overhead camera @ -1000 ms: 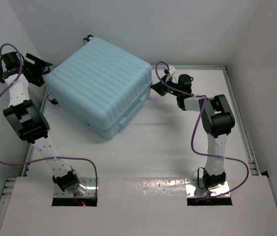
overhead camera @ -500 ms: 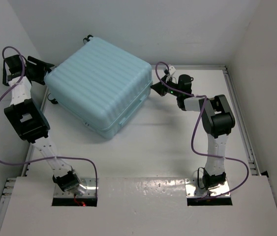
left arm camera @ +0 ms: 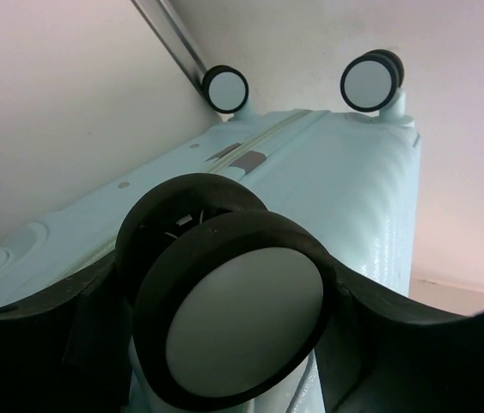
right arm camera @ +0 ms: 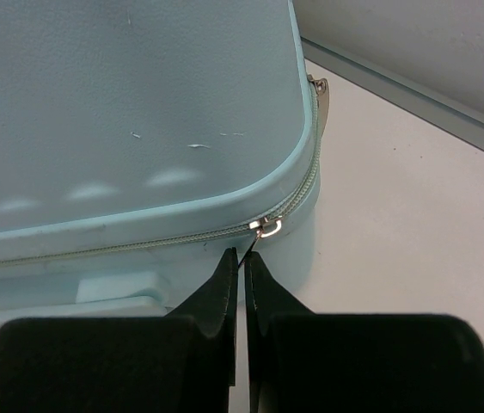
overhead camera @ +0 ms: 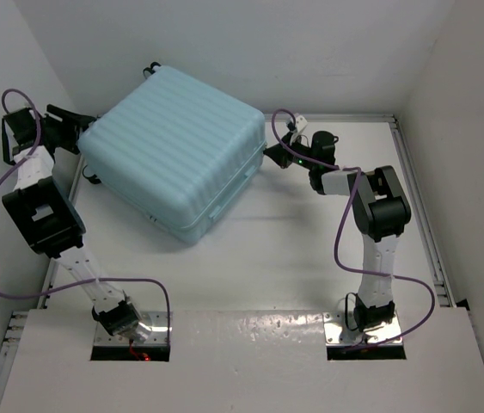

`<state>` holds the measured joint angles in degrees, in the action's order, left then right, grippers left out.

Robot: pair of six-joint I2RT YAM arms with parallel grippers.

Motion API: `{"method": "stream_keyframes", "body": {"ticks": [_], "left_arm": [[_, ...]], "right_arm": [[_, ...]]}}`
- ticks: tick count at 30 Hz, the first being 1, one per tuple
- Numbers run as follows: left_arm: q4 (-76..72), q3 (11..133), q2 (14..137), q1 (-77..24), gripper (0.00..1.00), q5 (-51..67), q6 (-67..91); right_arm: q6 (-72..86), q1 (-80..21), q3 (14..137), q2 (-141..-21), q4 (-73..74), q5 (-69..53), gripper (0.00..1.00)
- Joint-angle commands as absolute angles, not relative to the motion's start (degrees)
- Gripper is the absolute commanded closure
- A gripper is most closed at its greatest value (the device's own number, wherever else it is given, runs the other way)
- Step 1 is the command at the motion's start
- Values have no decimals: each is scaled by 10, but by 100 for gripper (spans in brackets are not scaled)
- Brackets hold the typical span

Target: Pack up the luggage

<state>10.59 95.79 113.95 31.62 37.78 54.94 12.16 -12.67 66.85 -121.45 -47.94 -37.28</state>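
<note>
luggage (overhead camera: 177, 151): closed and flat on the bench (overhead camera: 310, 249), ribbed shell up. It is turned so one corner points at the arm bases, and it sits far-left on the bench.
left tool (overhead camera: 76, 131): at the luggage's left corner, open across a wheel (left arm camera: 243, 323). In the wrist view the wheel fills the gap, with fingers (left arm camera: 413, 344) on either side of it.
right tool (overhead camera: 272, 153): at the luggage's right corner, clenched on the zip pull (right arm camera: 254, 241). The tips meet just under the slider, where the zip rounds the corner.
zip: run shut along the whole seam that the right wrist view shows.
far wheels (left arm camera: 224, 89): two more at the far end of the same face, close to the bench's edge track.
edges: the left corner is near the bench's left edge and the left wall (overhead camera: 1, 52). The far corner is near the back wall.
room: bare bench in front of the luggage and to its right, out to the right edge rail (overhead camera: 418, 198). It is tight on the left and at the back.
</note>
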Motion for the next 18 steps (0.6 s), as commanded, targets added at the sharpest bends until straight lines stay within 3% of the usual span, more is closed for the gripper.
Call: {"method": "stream_keyframes", "body": {"ticks": [1,2,6,9,10,14,17,18], "left_arm": [[106,935,1119,313,36,420,572],[106,935,1113,313,26,413,572],[98,946,1106,325,20,408,577],[91,946,1106,330,20,413,583],[91,946,1106,330,27,413,583],[78,946,1100,343,25,412,590],[78,946,1100,343,49,417,590],[78,946,1100,343,63,417,590]], "right_arm": [[129,-155,668,-1172,-531,-454,100],[127,-154,667,-1169,-530,-454,100],[128,-149,664,-1170,-531,-454,100],[131,-150,664,-1170,-533,-455,100],[129,-150,664,-1170,-534,-454,100],[131,-149,663,-1169,-533,-454,100],[129,-150,665,-1171,-531,-454,100],[129,-149,664,-1172,-531,-454,100]]}}
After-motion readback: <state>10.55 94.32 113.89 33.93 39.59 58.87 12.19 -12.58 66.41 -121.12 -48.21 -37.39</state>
